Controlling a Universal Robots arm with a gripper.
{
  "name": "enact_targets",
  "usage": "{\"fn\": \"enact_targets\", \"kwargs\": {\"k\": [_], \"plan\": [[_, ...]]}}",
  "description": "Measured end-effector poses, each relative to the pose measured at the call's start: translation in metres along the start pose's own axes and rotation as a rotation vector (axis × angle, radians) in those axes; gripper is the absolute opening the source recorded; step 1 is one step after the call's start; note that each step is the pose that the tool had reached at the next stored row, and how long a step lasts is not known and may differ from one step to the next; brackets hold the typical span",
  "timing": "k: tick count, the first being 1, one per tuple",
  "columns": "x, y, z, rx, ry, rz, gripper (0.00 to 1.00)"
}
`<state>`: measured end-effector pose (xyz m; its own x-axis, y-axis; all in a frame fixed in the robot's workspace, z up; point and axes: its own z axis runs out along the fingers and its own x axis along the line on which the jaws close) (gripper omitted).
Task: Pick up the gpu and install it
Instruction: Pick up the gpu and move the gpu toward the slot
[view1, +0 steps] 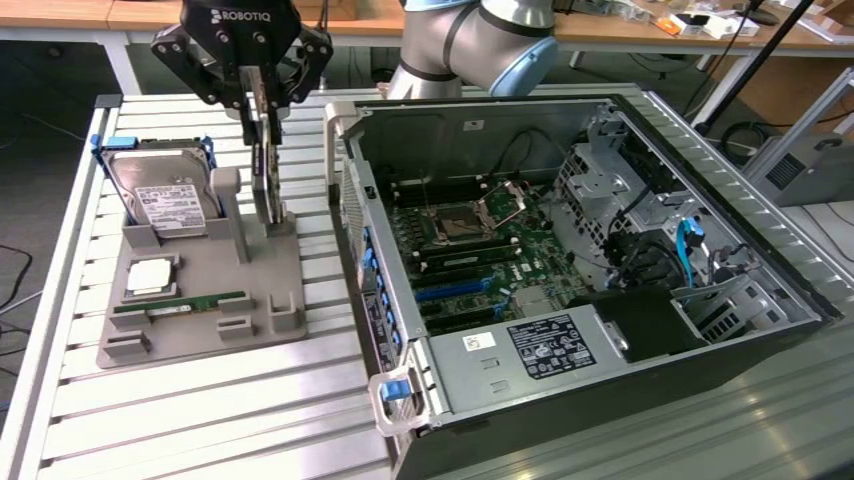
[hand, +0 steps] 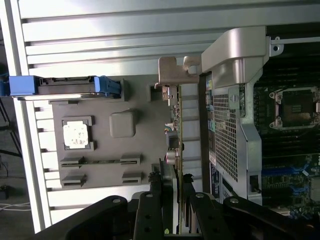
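Note:
The gpu (view1: 272, 170) is a thin dark card standing on edge over the grey holder tray (view1: 200, 335), just beside the open computer case (view1: 400, 130). My gripper (view1: 266, 118) comes down from above with its black fingers (hand: 154, 200) pressed on both faces of the card, shut on it. In the wrist view the gpu (hand: 175, 125) runs edge-on away from my gripper (hand: 172, 187), with its silvery bracket (hand: 175, 70) at the far end. The card's lower edge is at the holder's slot; I cannot tell whether it still rests there.
On the tray are a hard drive in a blue caddy (view1: 163, 195), a processor chip (view1: 150, 277) and a green memory stick (view1: 180, 303). The case's motherboard (view1: 467, 235) shows blue card slots (view1: 447, 290), with a power supply (view1: 541, 350) in front. All of it sits on a slatted metal table (view1: 200, 420).

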<state>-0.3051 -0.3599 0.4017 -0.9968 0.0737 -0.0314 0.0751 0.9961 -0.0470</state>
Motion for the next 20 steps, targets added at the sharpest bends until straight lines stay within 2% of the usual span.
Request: {"fn": "enact_targets", "kwargs": {"k": [20], "plan": [[-0.0002, -0.0002, -0.0053, 0.0, 0.0, 0.0, 0.27]]}}
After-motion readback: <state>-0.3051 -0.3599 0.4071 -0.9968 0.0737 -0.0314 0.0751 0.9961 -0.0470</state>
